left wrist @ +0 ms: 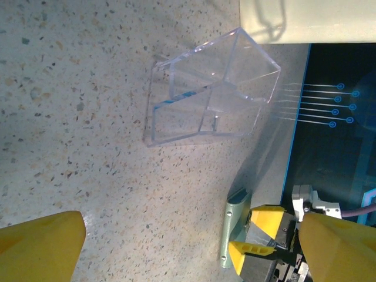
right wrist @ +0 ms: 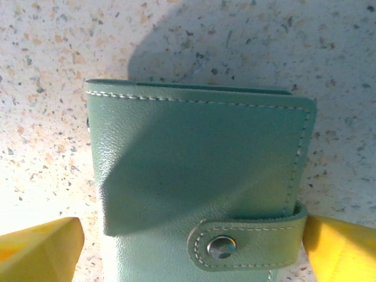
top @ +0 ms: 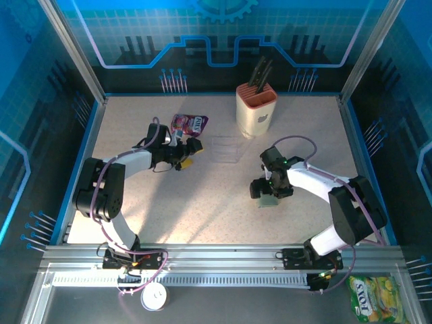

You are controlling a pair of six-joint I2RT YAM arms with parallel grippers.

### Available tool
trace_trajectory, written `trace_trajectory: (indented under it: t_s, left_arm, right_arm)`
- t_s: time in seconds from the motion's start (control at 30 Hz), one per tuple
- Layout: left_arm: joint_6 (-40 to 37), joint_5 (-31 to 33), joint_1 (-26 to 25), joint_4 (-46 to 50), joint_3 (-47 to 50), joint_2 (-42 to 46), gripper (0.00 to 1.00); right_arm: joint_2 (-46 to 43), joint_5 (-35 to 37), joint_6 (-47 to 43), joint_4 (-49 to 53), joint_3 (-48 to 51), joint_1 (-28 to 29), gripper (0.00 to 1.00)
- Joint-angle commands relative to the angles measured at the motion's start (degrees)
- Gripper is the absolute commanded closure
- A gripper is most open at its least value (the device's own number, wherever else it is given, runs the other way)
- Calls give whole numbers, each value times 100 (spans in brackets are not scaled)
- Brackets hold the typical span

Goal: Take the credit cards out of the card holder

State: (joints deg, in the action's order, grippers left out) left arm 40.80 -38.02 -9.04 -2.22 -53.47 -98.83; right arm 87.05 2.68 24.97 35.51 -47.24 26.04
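Note:
The card holder (right wrist: 200, 176), a sage-green wallet, lies flat on the speckled table with its snap tab (right wrist: 247, 244) fastened. It also shows under the right arm (top: 268, 200) and edge-on (left wrist: 234, 232). The credit cards are hidden. My right gripper (right wrist: 191, 252) hangs over the wallet (top: 271, 191), open, one yellow finger (right wrist: 38, 249) on each side of it, close to its edges. My left gripper (top: 190, 154) stands open at the back left with nothing between its yellow fingers (left wrist: 41, 247).
A clear plastic box (left wrist: 205, 97) lies between the arms (top: 229, 148). The beige knife block (top: 256, 108) stands behind it. A purple snack pouch (top: 189, 123) lies just behind the left gripper. A yellow pouch (top: 376, 299) lies off the table at the front right.

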Motion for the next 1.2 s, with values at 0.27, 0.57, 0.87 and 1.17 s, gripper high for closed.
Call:
trace_trajectory:
  t_s: [0.27, 0.57, 0.87, 1.17]
  left_arm:
    - [193, -135, -10, -461, 162, -84, 6]
    - [307, -157, -26, -752, 236, -199, 7]
    - [165, -171, -30, -676, 186, -214, 7]
    - [232, -171, -28, -977, 492, -128, 7]
  right_arm:
    - [443, 642, -205, 367, -487, 384, 13]
    - [507, 728, -200, 407, -582, 456, 19]
    - [584, 469, 331, 356, -942, 831, 27]
    - [1304, 545, 1092, 454, -1954, 1778, 28]
